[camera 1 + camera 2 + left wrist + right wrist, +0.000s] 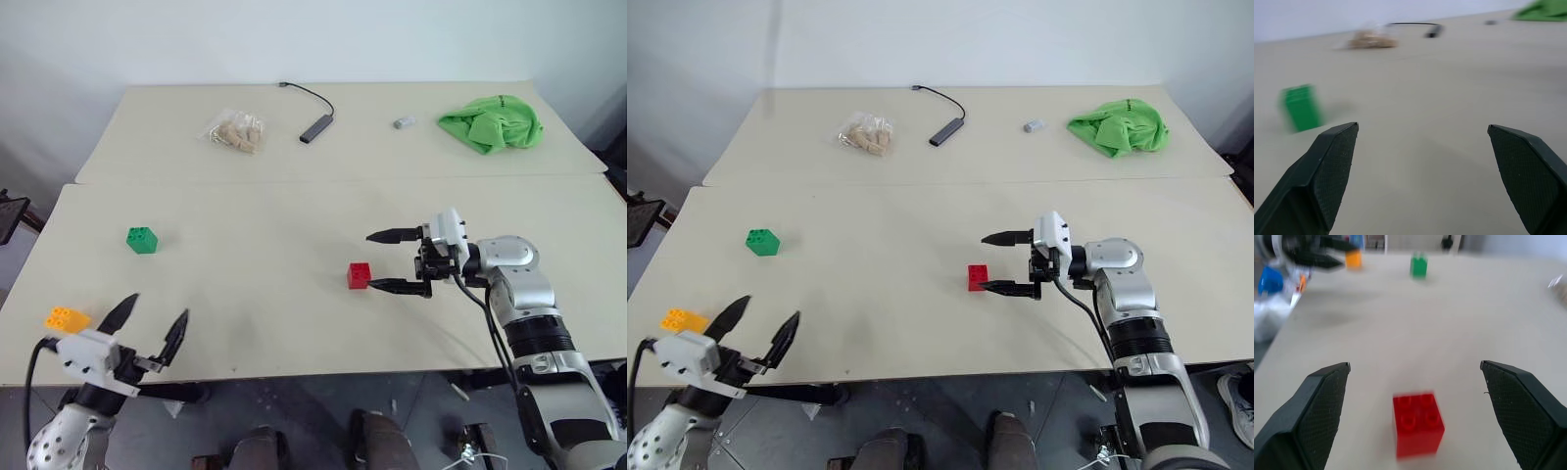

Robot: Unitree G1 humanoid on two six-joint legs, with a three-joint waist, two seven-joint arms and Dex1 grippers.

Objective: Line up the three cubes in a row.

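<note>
The near table (294, 323) lies bare between the green cube (142, 239) and the red cube (360, 275), which are well apart. The orange cube (67, 318) sits at the left edge. Bag (236, 131), cable (315, 116) and cloth (490, 122) crowd the far table.

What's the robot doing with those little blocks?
It is lining up three cubes on the table. Its right gripper is open beside the red cube, not holding it. The left gripper is open too, near the orange-yellow cube. The green cube sits apart, so there is no row yet.
</note>
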